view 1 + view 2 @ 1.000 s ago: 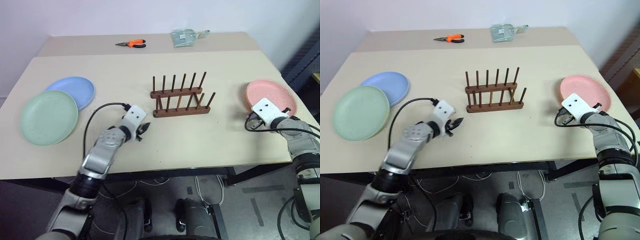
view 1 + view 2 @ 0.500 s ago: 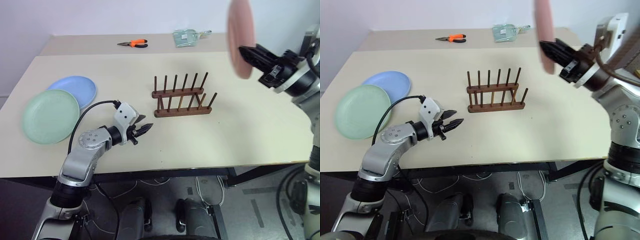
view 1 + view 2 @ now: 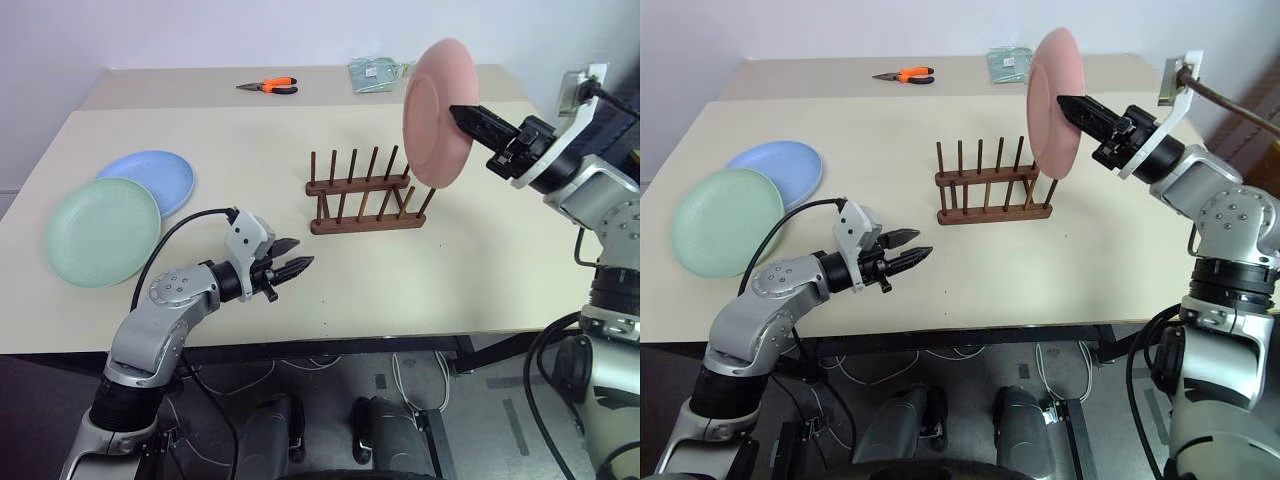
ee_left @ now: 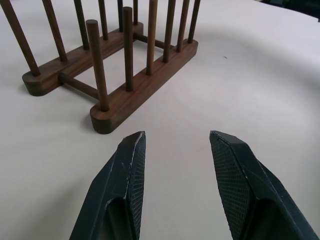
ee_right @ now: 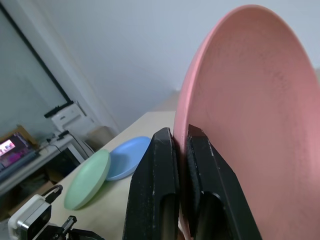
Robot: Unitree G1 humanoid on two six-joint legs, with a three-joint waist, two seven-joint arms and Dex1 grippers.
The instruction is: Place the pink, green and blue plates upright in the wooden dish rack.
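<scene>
Above the wooden dish rack (image 3: pixel 365 196), right gripper (image 3: pixel 462 115) pinches pink plate (image 3: pixel 434 112) upright.

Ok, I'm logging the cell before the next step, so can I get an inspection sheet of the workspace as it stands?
Surface: beige table, with a seam across its far part.
Job's things: pink plate held on edge in the air above the right end of the wooden dish rack, whose slots are all empty; green plate flat at the table's left, overlapping the blue plate behind it.
Clutter: orange-handled pliers and a pale green packet at the far edge.
Hands: right hand clamps the pink plate's rim; left hand open, empty, just above the table.
Cables: black cable looping off the left wrist.
Surroundings: pale wall behind; cables on the floor underneath.
</scene>
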